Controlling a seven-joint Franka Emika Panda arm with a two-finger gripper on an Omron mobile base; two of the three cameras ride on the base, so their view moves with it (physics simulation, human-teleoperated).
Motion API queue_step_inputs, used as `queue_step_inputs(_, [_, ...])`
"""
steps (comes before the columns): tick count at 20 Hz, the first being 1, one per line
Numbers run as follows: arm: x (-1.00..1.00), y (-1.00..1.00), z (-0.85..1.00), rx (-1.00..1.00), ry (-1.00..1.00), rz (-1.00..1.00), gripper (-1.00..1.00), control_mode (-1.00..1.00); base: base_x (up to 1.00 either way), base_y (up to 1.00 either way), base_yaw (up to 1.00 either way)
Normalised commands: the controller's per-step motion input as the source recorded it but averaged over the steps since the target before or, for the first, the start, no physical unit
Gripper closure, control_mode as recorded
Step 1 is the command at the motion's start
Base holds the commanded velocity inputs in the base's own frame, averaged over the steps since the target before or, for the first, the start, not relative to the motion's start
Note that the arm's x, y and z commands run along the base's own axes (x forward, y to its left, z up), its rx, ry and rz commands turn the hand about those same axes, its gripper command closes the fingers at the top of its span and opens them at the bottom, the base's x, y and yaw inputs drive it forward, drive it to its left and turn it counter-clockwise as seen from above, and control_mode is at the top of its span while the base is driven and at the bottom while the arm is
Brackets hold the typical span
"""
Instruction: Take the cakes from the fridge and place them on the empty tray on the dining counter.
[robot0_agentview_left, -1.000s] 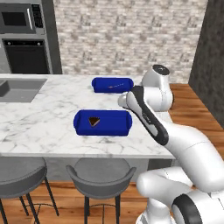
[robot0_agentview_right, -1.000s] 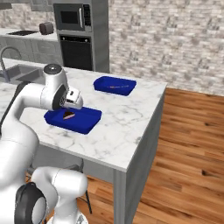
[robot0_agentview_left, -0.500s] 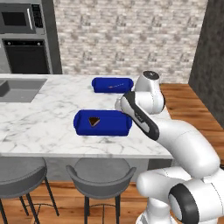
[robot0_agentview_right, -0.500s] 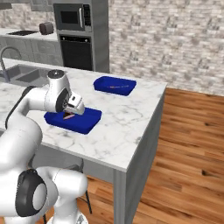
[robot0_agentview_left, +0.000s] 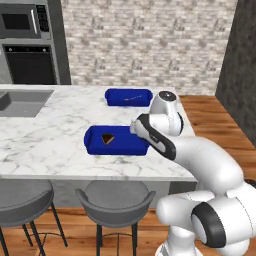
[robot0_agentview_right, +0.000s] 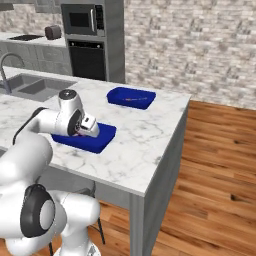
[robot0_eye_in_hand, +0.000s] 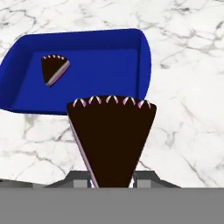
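My gripper (robot0_eye_in_hand: 112, 180) is shut on a cake (robot0_eye_in_hand: 111, 135), a dark-brown wedge with pinkish tips, held point-down between the fingertips. Just beyond it lies the blue tray (robot0_eye_in_hand: 109, 65) with a second cake (robot0_eye_in_hand: 54, 70) lying flat near its far corner. From the left base, the tray (robot0_agentview_left: 125, 146) sits on the dining counter (robot0_agentview_left: 45, 145) with that cake (robot0_agentview_left: 107, 138) inside, and my hand hovers over the tray's right end. From the right base, the gripper (robot0_agentview_right: 92, 131) hangs low above the tray (robot0_agentview_right: 102, 141). The fridge is out of view.
Another blue tray (robot0_agentview_left: 128, 97) with a thin small thing in it lies farther back on the counter. A grey sink (robot0_agentview_left: 20, 102) is inset at the left. Two grey stools (robot0_agentview_left: 115, 202) stand under the near edge. Wood floor lies to the right.
The hand has swung left and down with the cake in its grip, from beside the tray's right end to low over it. The trays and the other cake stayed put.
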Motion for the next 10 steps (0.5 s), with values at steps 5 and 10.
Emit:
queue_step_inputs(5, [0.30,0.01,-0.40,0.00,0.00,0.01,1.00,-1.00,0.00,0.00,0.00])
queue_step_inputs(10, [0.35,0.01,-0.25,0.00,0.00,0.00,1.00,-1.00,0.00,0.00,0.00])
